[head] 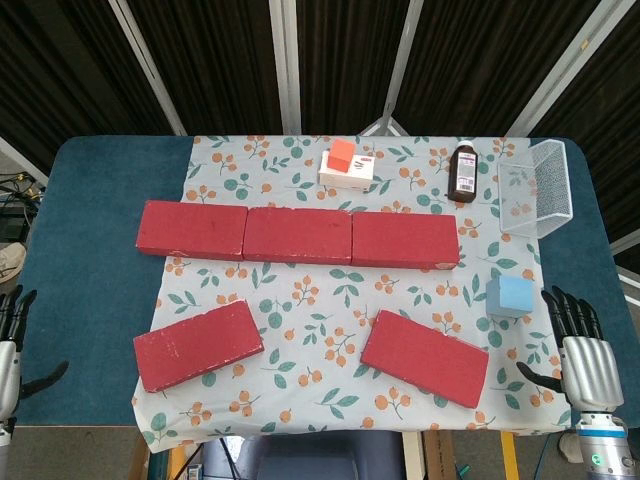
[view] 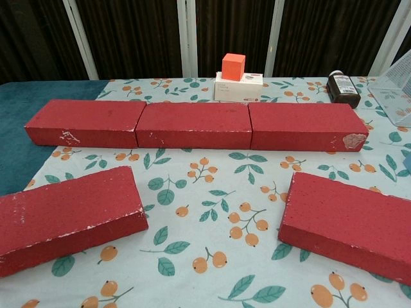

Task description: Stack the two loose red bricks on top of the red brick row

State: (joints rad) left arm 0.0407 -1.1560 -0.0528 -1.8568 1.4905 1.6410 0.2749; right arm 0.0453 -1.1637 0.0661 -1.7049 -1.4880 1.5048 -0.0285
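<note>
Blue surface [head: 90, 200] under floral cloth [head: 300, 300], dark slatted wall beyond. Brick row [head: 298, 235] far, loose bricks [head: 197, 345] near. Left hand [head: 10, 345], right hand [head: 580, 350] open, empty, at near corners.

No text is legible in either view. The brown bottle [head: 465, 172] bears a label and the white box [view: 239, 86] faint print, both too small to read.

I see a blue table [head: 100, 200] with a floral cloth [head: 300, 290] over it, dark curtains [head: 220, 60] behind white posts [head: 288, 60], and even light.
</note>
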